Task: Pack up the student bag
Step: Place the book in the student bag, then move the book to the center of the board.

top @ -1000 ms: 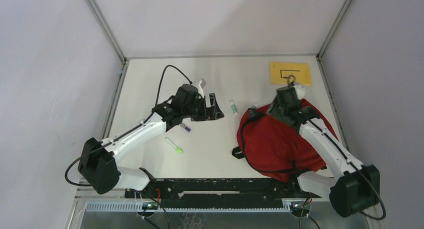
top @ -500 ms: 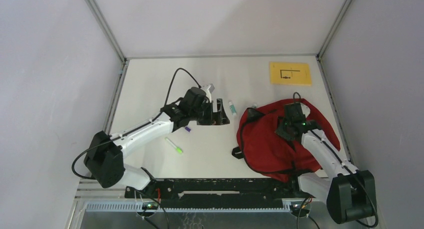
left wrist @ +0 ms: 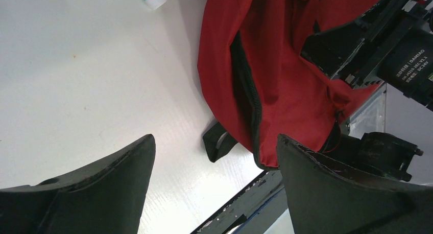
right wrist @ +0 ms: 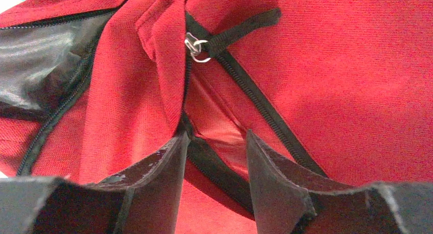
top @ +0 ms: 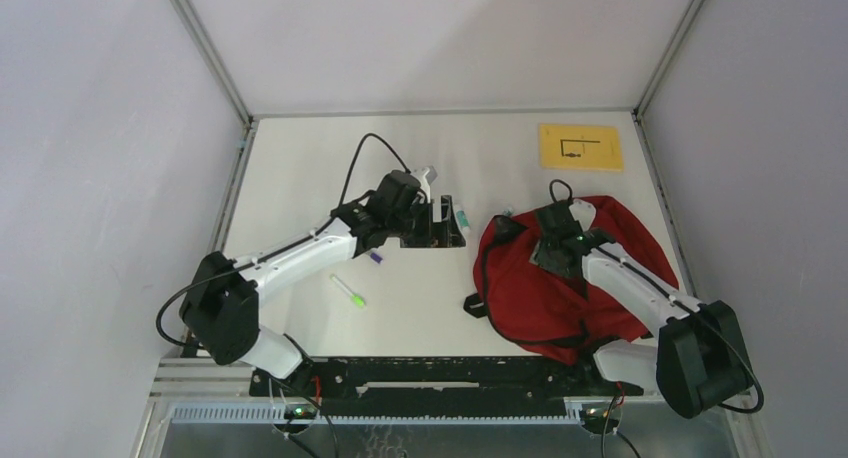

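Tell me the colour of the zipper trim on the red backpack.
Black, running across the red backpack; the zipper trim shows best in the right wrist view.

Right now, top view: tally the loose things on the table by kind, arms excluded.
Bags: 1, the red student bag
Cards: 1, the yellow card
Small stick-like items: 4, two white-and-green tubes, a purple-tipped piece and a green-tipped stick
Total: 6
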{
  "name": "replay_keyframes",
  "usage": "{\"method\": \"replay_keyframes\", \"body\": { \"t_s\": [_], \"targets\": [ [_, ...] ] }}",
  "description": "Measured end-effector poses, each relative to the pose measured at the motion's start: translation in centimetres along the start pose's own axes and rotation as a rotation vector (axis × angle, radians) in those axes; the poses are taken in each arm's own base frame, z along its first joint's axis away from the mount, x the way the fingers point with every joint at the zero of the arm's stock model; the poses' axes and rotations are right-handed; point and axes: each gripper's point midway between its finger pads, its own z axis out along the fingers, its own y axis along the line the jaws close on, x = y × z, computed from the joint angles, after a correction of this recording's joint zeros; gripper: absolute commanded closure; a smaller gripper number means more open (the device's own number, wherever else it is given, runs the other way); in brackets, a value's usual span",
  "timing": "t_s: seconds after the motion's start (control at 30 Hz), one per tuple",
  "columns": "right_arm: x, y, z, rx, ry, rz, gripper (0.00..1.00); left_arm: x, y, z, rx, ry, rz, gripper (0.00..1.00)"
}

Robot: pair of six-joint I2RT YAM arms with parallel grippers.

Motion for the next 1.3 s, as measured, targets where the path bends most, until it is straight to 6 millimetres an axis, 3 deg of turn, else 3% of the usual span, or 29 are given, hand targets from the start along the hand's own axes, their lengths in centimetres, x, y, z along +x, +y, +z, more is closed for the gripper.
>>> {"method": "replay_keyframes", "body": {
  "t_s": [0.1, 0.2, 0.37, 0.53, 0.63, 0.8, 0.97, 1.07, 1.2, 1.3],
  "targets": [
    [0.0, -0.3, -0.6, 0.002, -0.001, -0.003, 0.41, -0.3, -0.3, -0.1, 0.007, -0.006, 0.003, 0.08],
    [-1.4, -0.8, -2.8, -0.026, -0.049, 0.015, 0.39, -0.3, -0.3, 0.0, 0.005, -0.005, 0.003, 0.08],
    [-9.0, -1.5, -7.6, -0.133, -0.262, 0.193, 0.38, -0.3, -0.2, 0.0, 0.004, -0.006, 0.005, 0.08],
    [-14.8, -3.3, -7.6, -0.102, -0.343, 0.306, 0.38, -0.9, -0.5, -0.5, 0.009, -0.033, 0.026, 0.06],
    [-18.6, -3.2, -4.9, -0.088, -0.315, 0.348, 0.37, -2.0, -1.1, -1.7, 0.021, -0.087, 0.053, 0.04],
    [-24.1, -5.2, 2.5, -0.063, -0.229, 0.454, 0.32, -4.0, -1.8, -3.8, 0.024, -0.192, 0.102, 0.02],
    [-30.5, -6.6, 8.6, -0.042, -0.215, 0.514, 0.29, -5.4, -0.5, -4.2, -0.016, -0.235, 0.106, 0.01],
    [-34.1, -6.8, 12.1, -0.042, -0.233, 0.535, 0.26, -7.2, 0.2, -4.5, -0.016, -0.292, 0.097, 0.01],
    [-35.4, -6.9, 15.8, -0.031, -0.219, 0.547, 0.21, -9.6, 0.3, -4.9, 0.006, -0.369, 0.090, 0.01],
    [-35.6, -7.0, 17.9, -0.013, -0.205, 0.547, 0.15, -9.9, 0.4, -4.4, 0.015, -0.370, 0.101, 0.01]
  ]
}}
